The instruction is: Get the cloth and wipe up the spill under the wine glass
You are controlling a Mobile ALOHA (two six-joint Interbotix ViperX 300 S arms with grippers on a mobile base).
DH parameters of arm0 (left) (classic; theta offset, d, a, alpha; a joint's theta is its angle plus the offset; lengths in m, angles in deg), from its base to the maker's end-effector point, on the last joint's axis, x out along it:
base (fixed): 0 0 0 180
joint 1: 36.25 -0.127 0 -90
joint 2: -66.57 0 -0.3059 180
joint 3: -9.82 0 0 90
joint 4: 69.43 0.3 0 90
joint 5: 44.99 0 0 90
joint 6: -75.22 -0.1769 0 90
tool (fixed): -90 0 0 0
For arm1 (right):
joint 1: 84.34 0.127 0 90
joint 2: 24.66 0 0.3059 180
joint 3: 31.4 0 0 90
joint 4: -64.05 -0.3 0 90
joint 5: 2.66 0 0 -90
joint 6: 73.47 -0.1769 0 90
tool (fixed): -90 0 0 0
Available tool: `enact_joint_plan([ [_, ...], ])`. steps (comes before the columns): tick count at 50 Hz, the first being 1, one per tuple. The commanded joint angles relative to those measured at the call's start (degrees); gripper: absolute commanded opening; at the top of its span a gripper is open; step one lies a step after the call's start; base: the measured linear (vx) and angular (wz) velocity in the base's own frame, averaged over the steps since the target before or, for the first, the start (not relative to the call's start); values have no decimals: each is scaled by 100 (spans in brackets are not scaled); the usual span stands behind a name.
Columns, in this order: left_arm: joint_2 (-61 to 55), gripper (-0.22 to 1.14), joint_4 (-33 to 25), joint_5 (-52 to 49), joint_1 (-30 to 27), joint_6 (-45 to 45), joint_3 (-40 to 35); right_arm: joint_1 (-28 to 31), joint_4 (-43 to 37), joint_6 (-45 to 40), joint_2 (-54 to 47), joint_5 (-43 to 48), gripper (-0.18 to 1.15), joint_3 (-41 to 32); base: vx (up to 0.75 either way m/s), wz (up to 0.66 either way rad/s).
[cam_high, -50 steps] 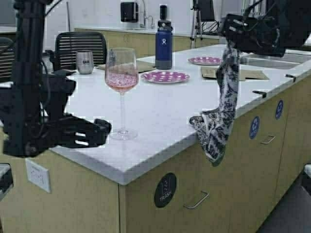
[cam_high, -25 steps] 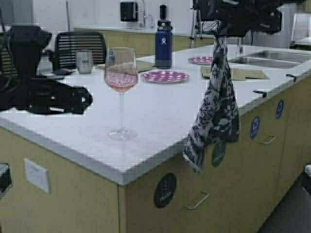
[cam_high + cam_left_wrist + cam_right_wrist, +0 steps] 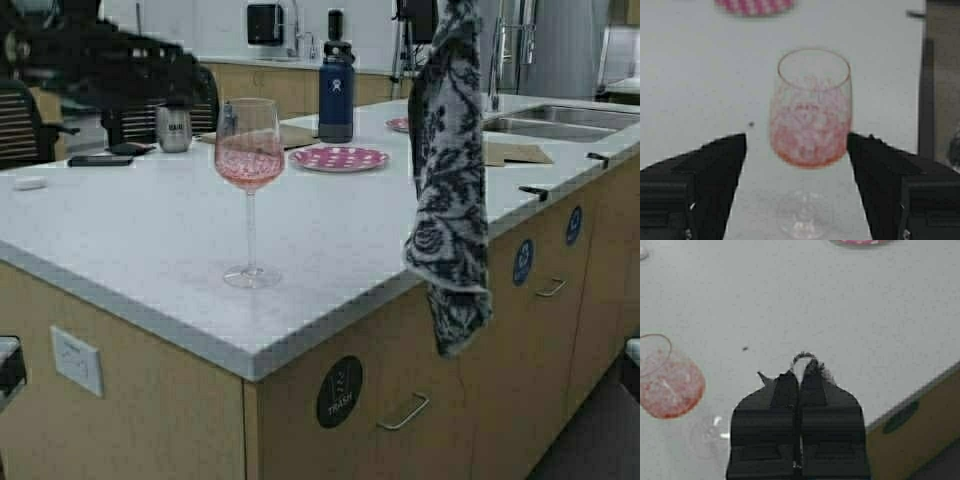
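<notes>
The wine glass (image 3: pixel 250 150) with pink liquid stands upright near the front edge of the white counter (image 3: pixel 150 240). It also shows in the left wrist view (image 3: pixel 811 120) and the right wrist view (image 3: pixel 667 385). My left gripper (image 3: pixel 190 75) is raised at the far left, left of and above the glass; it is open (image 3: pixel 796 145) and empty, with the glass some way ahead between its fingers. My right gripper (image 3: pixel 800 372) is shut on the top of the floral cloth (image 3: pixel 448 170), high above the counter's right edge. The cloth hangs down past the cabinet front. In the high view the right gripper is out of frame.
A dark blue bottle (image 3: pixel 337 85), a steel tumbler (image 3: pixel 174 128) and two pink dotted plates (image 3: pixel 340 158) stand at the back. Tan mats (image 3: pixel 515 153) and a sink (image 3: pixel 560 120) are at the right. A phone (image 3: pixel 100 160) lies at the left. Cabinet handles (image 3: pixel 405 412) stick out below.
Both arms have risen. The right gripper lifted the cloth and rose out of the top of the high view. The left arm rose from the counter's front edge to the upper left.
</notes>
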Motion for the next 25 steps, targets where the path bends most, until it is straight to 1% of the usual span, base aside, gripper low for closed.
enact_joint_plan([
  [1, 624, 95, -9, -668, 0, 0, -413, 0, 18, 97, 352, -123, 5, -229, 0, 0],
  [13, 1477, 95, -18, -1204, 0, -9, -791, 0, 44, 404, 809, -396, 5, -308, 0, 0],
  [25, 2083, 95, -18, -2259, 0, -35, -1169, 0, 62, 439, 1213, -686, 5, -422, 0, 0],
])
